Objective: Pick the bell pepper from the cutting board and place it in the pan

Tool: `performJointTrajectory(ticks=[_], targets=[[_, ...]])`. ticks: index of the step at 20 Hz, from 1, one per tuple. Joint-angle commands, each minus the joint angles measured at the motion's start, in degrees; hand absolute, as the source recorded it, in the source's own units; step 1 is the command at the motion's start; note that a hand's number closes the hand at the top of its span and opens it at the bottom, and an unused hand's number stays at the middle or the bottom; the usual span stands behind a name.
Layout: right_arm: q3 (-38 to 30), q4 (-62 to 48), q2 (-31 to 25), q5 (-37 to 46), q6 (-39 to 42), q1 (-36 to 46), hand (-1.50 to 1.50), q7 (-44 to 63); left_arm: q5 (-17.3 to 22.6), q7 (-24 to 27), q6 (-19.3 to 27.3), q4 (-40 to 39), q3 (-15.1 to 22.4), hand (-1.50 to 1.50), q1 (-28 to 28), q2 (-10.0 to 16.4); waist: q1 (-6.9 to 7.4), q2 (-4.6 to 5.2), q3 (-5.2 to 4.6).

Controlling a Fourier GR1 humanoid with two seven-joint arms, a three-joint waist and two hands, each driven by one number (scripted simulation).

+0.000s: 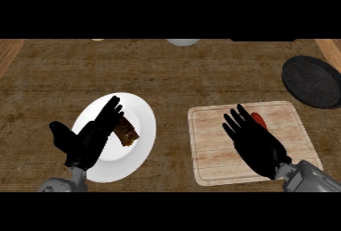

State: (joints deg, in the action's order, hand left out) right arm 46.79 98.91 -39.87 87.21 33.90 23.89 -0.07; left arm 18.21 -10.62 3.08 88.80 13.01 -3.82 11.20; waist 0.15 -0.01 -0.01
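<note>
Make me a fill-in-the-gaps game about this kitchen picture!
1. The red bell pepper lies on the wooden cutting ____.
2. The brown food sits on a white ____.
3. The dark pan is nearest the robot's ____ hand.

Missing words: board; plate; right.

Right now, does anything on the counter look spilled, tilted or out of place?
Nothing stands out. The bell pepper lies on the cutting board beside the right robot hand, the pan sits flat at the right, and a brown food piece lies on the white plate under the left robot hand.
</note>
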Motion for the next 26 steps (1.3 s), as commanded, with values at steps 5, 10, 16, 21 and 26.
performJointTrajectory(ticks=[5, 10, 16, 21, 26], targets=[[-4.51, -6.68, 2.22, 6.35, -7.83, -2.18, -1.50, -3.48, -0.52, -0.86, -2.69, -0.69, -2.92, 0.00, -0.86, 0.18, -0.09, 0.04, 0.01], [-8.53, -14.58, 4.78, 6.43, -13.47, 2.28, 1.50, -11.07, -3.36, -1.31, -0.73, 1.19, -0.66, 0.00, 0.74, -2.67, 0.33, 0.08, 0.02], [-7.21, -15.62, 3.69, 11.55, -23.20, 0.61, 1.50, -14.24, -2.90, 1.07, -2.84, -3.75, -2.62, 0.00, -1.42, -3.68, -0.13, 0.10, 0.00], [-20.51, -13.48, 13.83, -6.53, -14.08, -10.67, 1.50, -6.65, -2.37, -2.11, -0.30, 0.64, -4.08, 0.00, 0.39, -2.39, -3.84, -0.28, 0.21], [-30.77, -11.42, 19.34, -17.47, -16.20, -21.53, 1.50, -2.14, -1.63, -1.71, -1.97, 1.88, -4.73, 0.00, 2.20, -0.86, -3.94, -0.48, 0.11]])
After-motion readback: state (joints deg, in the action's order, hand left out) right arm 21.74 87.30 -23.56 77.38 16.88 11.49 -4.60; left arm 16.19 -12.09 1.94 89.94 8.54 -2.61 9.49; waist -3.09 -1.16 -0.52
